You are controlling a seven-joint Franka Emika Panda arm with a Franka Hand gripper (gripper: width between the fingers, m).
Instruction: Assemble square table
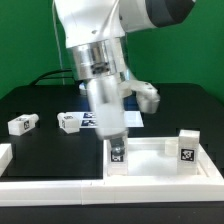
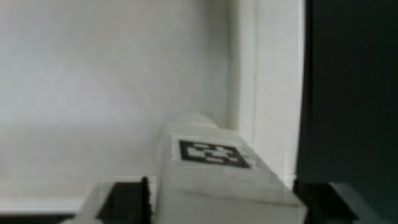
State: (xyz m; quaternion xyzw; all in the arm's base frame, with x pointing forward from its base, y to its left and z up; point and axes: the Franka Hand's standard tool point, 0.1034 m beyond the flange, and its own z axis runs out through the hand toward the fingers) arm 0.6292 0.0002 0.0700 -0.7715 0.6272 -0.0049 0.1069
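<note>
Wrist view tells most of it: my gripper [image 2: 217, 203] straddles a tagged leg block [image 2: 215, 150] that stands upright on the square tabletop [image 2: 107, 100], right by its raised rim. The fingers [image 2: 125, 202] sit on either side with what looks like a sliver of gap. I'd call the jaws partly wide and not clamping, though it's blurry. That makes sense, since the block seems to stand in its corner on its own.

Exterior view shows a second leg [image 1: 186, 150] upright in the corner toward that view's right. A loose leg [image 1: 22, 123] and the other loose leg [image 1: 68, 122] lie on the black table [image 1: 30, 100], well apart from the top. My guess is about halfway, with those two next.
</note>
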